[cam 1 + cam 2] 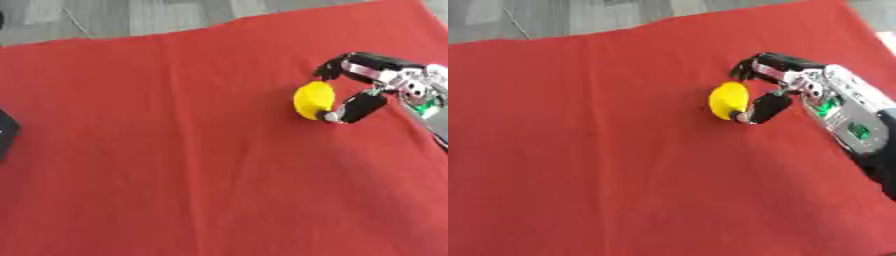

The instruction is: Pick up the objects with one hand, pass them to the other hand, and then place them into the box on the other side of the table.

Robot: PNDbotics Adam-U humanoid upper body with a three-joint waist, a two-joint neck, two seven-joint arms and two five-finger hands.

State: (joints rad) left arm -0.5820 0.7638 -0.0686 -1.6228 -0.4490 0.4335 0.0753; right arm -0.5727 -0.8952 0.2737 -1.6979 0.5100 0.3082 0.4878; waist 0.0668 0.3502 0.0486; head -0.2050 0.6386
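A yellow cup is lying on the red cloth, sitting between the thumb and curled fingers of the right hand. That hand is reaching in from the right, closing around the cup, fingers over its far side and thumb against its near side.

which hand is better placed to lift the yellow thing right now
Right. The right hand already has its fingers and thumb curled around the yellow object on the red cloth. The left hand is not in view.

text: none legible | labels: none | numbers: none | signs: none
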